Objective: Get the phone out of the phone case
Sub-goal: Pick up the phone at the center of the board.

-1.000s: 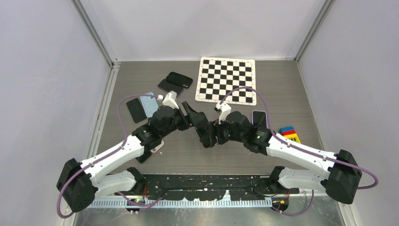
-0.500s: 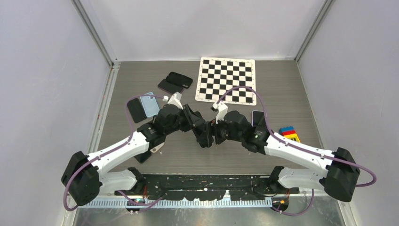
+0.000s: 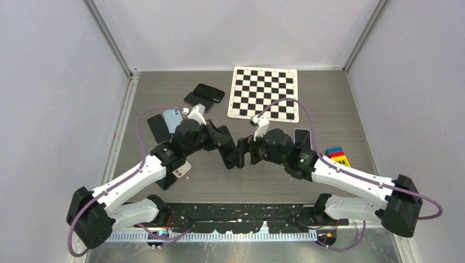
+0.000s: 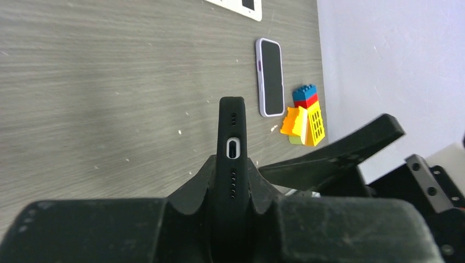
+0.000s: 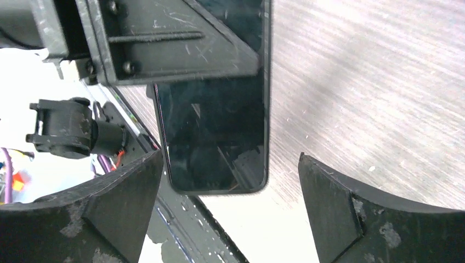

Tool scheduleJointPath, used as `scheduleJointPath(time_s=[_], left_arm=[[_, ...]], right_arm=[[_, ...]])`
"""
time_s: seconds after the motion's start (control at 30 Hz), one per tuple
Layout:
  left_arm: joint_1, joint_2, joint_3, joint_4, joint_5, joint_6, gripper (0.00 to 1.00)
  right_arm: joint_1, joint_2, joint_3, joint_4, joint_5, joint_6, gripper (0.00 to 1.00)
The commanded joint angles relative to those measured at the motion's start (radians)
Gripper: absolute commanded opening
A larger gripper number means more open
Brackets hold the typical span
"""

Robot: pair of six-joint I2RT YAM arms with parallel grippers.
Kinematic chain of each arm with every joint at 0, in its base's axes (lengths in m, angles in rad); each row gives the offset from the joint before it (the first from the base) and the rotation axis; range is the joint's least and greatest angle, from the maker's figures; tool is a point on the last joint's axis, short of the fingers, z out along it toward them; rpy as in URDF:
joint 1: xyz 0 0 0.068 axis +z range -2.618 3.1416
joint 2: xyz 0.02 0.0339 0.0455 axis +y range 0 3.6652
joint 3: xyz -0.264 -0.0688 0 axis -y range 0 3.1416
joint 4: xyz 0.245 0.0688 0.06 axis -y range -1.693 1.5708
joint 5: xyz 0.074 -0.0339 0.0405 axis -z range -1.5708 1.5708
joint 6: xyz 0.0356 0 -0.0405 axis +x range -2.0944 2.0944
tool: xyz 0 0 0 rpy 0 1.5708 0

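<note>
A black phone case (image 4: 232,126) with the phone inside is held on edge above the table, its charging port facing the left wrist camera. My left gripper (image 4: 232,164) is shut on it, one finger pressed to each flat face. In the top view the phone (image 3: 231,152) hangs mid-table between the left gripper (image 3: 221,142) and the right gripper (image 3: 249,152). From the right wrist, the dark screen (image 5: 214,137) fills the space ahead of my right gripper (image 5: 230,164), which stands open. Its fingers (image 5: 334,203) sit wide of the phone's lower end without touching it.
A checkerboard mat (image 3: 264,93) lies at the back. Other phones lie at back left (image 3: 204,94), (image 3: 171,119), (image 3: 156,129). A purple-cased phone (image 3: 302,137) lies beside the right arm. Coloured toy blocks (image 3: 336,155) are at the right, and a white phone (image 3: 181,169) lies under the left arm.
My left gripper has closed onto the cased phone. My right gripper has let go and opened wide. The phone has shifted slightly left.
</note>
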Motion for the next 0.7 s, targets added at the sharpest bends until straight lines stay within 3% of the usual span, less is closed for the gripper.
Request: scheduleJointPath(time_s=[0.0,0.13,0.23,0.33,0.47,0.67], left_arm=[[0.073,-0.092,0.070,0.010,0.034,0.105,0.00],[0.140,-0.136,0.081,0.100,0.178,0.141,0.00],[0.151,-0.147,0.123,0.147,0.248,0.144,0.00],[0.151,-0.144,0.169,0.170,0.256,0.130,0.00],[0.152,-0.146,0.197,0.229,0.238,0.077,0.00],[0.153,-0.164,0.170,0.363,0.209,-0.026,0.00]], right_arm=[[-0.001,-0.147,-0.046,0.131,0.088,0.011,1.00],[-0.002,-0.185,-0.055,0.131,0.045,0.057,0.99],[-0.002,-0.175,-0.045,0.164,-0.023,0.109,0.93],[-0.002,-0.165,-0.058,0.243,-0.083,0.172,0.88],[-0.002,-0.158,-0.075,0.354,-0.225,0.161,0.88],[-0.003,-0.178,-0.068,0.395,-0.199,0.176,0.88]])
